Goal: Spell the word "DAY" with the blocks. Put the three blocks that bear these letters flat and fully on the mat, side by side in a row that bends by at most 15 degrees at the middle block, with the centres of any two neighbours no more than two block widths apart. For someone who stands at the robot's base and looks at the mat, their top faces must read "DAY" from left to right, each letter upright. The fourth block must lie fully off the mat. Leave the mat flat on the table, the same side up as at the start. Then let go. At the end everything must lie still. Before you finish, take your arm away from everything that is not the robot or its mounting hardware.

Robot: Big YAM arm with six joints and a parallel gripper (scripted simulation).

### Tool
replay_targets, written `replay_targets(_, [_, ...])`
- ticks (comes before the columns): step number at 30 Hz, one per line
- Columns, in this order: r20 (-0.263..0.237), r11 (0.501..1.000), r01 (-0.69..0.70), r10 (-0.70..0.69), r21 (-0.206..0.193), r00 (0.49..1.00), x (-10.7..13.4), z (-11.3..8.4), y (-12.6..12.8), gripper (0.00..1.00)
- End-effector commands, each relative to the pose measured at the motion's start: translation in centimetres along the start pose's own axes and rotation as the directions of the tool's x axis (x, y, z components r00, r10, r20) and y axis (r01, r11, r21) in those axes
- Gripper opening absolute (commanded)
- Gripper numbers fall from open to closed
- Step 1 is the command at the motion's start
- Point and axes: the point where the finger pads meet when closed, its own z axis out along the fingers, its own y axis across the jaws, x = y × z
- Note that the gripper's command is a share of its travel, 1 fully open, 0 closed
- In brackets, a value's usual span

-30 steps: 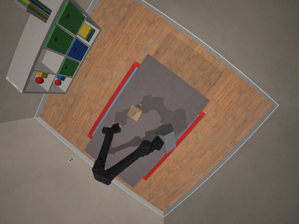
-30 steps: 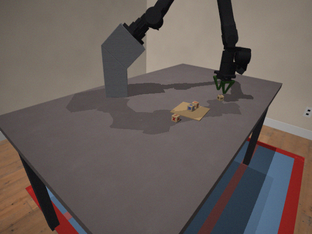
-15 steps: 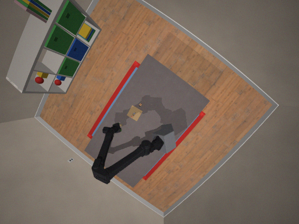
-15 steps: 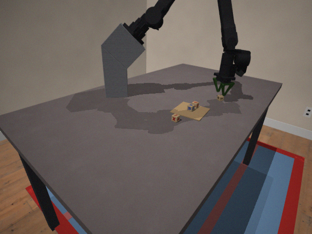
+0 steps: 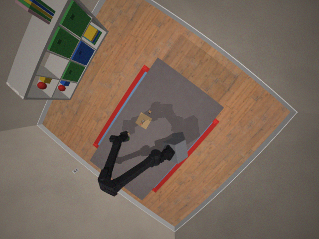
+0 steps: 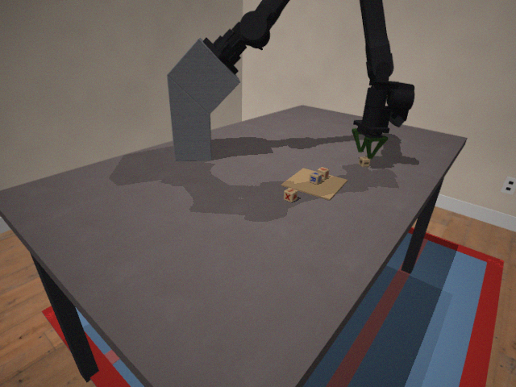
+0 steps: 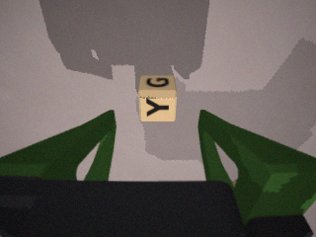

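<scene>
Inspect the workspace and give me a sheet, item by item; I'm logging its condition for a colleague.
Surface: grey table, partly shadowed
Job's things: mat bears two blocks; block marked X beside it; block marked Y and G off it
Clutter: nothing seen on the table
Tool: open above the Y block, holding nothing
Cables: nothing seen
Surroundings: shelf unit, wall outlet
</scene>
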Motion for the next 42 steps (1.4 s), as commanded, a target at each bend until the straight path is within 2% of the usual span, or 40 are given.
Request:
replay_targets(1, [0.027, 1.000, 0.000, -0.001, 0.006, 1.000, -1.69, 0.24, -0.18, 0.58])
replay_targets(42, [0.008, 1.000, -0.004, 0.004, -0.002, 1.000, -1.33, 0.28, 0.05, 0.58])
